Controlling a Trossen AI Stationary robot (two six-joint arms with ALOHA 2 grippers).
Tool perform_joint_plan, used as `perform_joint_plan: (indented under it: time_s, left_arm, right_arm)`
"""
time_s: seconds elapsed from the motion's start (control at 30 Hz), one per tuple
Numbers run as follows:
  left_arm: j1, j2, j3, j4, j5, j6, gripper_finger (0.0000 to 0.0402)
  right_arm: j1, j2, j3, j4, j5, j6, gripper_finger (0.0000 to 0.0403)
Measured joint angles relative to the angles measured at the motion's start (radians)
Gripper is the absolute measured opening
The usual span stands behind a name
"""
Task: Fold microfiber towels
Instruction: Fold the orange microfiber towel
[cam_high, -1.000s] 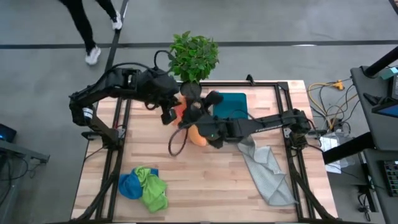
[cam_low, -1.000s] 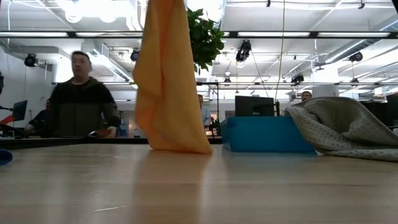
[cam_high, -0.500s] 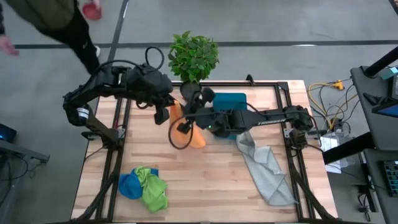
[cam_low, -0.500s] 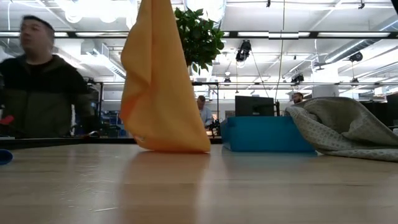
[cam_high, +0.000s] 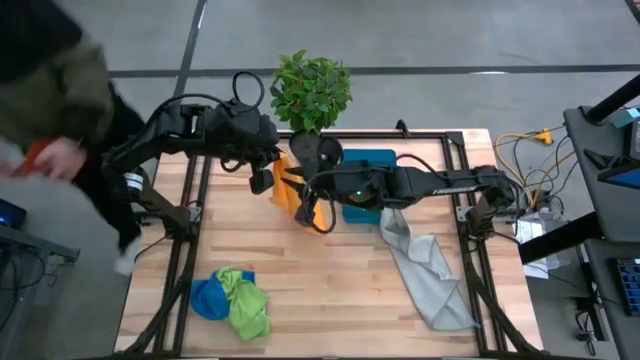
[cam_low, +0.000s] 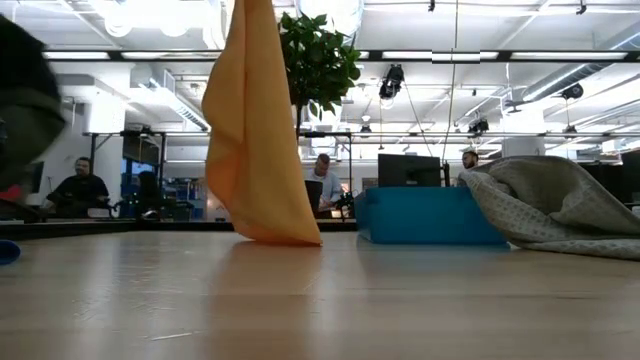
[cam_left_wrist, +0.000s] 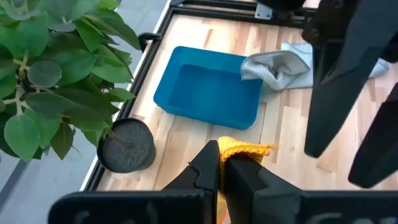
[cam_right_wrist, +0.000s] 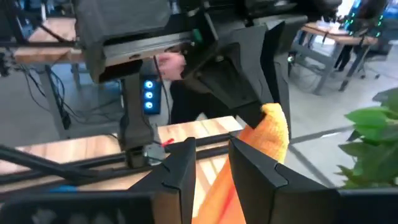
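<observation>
now the orange towel (cam_low: 255, 130) hangs by its top corner from the pinched-shut left gripper (cam_left_wrist: 219, 163), in front of the plant (cam_high: 311, 90), its lower edge brushing the table (cam_low: 320, 300) beside the bin (cam_low: 430, 215). since a second ago the right gripper (cam_right_wrist: 211, 163) has slid away from the plant, alongside the cloth, its fingers narrowing but parted; whether it grips cloth cannot be told. judged: a second hold is being sought for spreading; no fold made. grey towel (cam_high: 425, 265) lies beyond the bin; blue towel (cam_high: 208, 297) and green towel (cam_high: 245, 300) sit well apart from the plant.

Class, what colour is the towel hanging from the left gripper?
Orange. The hanging towel shows best in the low view.
</observation>
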Motion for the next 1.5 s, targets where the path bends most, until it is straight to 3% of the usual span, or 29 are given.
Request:
perform_joint_plan:
  time_s: [0.17, 0.33, 0.93, 1.27, 1.5]
  left_arm:
    - [-0.001, 0.0, 0.0, 0.048, 0.013, -0.003, 0.0]
    - [0.0, 0.0, 0.0, 0.067, 0.018, -0.001, 0.0]
    - [0.002, 0.008, -0.001, 0.151, 0.029, -0.038, 0.0]
    - [0.003, 0.015, -0.001, 0.142, 0.029, -0.061, 0.0]
    - [0.008, 0.015, -0.001, 0.081, 0.029, -0.061, 0.0]
  right_arm:
    - [-0.001, 0.016, 0.0, 0.002, 0.09, 0.004, 0.0093]
    - [-0.004, 0.021, 0.0, 0.023, -0.022, 0.003, 0.0089]
    - [-0.049, 0.022, -0.027, 0.012, -0.01, 0.053, 0.009]
    - [-0.042, 0.021, -0.013, -0.095, 0.193, 0.064, 0.01]
    - [-0.029, 0.002, -0.013, -0.126, 0.224, 0.055, 0.0093]
